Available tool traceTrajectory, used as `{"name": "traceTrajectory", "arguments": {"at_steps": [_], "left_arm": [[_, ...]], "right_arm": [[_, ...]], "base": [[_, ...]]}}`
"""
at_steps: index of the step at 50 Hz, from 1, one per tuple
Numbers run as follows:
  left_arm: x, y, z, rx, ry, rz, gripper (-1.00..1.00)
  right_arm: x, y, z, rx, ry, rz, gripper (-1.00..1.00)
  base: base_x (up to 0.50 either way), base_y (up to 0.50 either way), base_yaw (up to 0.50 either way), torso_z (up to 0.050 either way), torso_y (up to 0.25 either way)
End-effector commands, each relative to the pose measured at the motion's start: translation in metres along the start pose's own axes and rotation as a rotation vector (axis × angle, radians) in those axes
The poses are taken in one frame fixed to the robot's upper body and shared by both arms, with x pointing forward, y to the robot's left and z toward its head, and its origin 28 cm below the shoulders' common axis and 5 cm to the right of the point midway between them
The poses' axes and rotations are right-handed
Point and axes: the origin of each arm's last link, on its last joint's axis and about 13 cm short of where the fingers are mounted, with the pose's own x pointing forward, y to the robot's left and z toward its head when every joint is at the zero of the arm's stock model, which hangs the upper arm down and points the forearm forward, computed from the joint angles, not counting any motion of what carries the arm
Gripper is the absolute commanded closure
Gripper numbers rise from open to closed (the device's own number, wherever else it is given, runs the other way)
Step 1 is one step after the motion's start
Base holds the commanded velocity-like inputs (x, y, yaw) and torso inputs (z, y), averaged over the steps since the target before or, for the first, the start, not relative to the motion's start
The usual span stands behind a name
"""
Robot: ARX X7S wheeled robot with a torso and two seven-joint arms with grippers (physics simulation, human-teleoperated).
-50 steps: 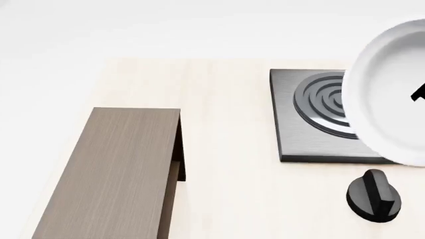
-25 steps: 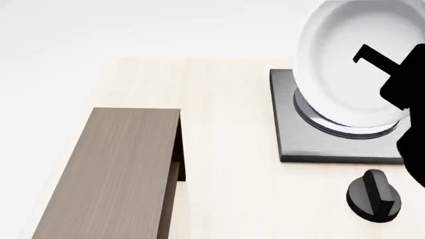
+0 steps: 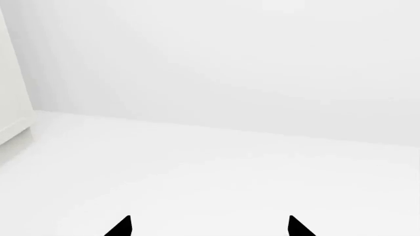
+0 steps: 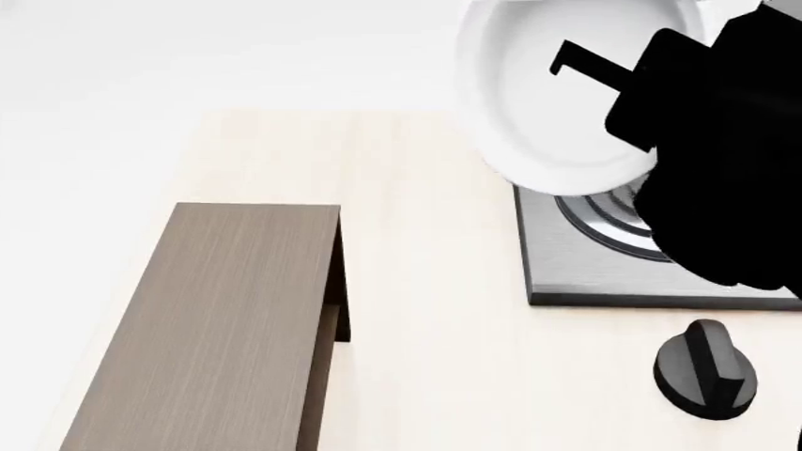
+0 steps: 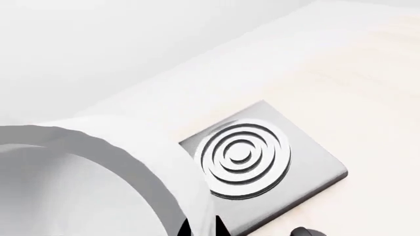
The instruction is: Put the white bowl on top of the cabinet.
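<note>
The white bowl [image 4: 551, 103] is being held aloft above the stove plate [image 4: 589, 272] by the right gripper [image 5: 200, 227], clamped on its rim, well apart from the cabinet [image 4: 225, 319]. The left gripper [image 3: 208, 227] is being kept apart, holding nothing.

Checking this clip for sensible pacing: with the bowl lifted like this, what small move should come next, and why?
Probably carry the white bowl further toward the robot's left. The right gripper holds it by the rim, in the air, above the stove plate's near-left corner, and the cabinet lies well to the left with its flat top bare. Lowering should wait until the bowl is over the top.
</note>
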Motion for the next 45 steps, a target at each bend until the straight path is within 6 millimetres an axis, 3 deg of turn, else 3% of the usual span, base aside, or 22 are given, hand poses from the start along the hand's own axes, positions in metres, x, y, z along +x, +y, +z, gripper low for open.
{"name": "traceTrajectory", "arguments": {"at_steps": [1, 27, 45], "left_arm": [[0.000, 0.000, 0.000, -0.001, 0.001, 0.000, -1.00], [0.000, 0.000, 0.000, -0.003, 0.003, -0.001, -1.00], [0.000, -0.001, -0.001, -0.002, 0.005, -0.001, -1.00]], "right_arm": [[-0.001, 0.024, 0.009, -0.018, -0.004, 0.078, 1.00], [-0.004, 0.058, 0.003, -0.098, 0.030, 0.198, 1.00], [-0.013, 0.079, -0.005, -0.138, 0.135, 0.408, 1.00]], "base": [[0.00, 0.00, 0.00, 0.000, 0.000], [0.00, 0.00, 0.00, 0.000, 0.002], [0.00, 0.00, 0.00, 0.000, 0.001]]}}
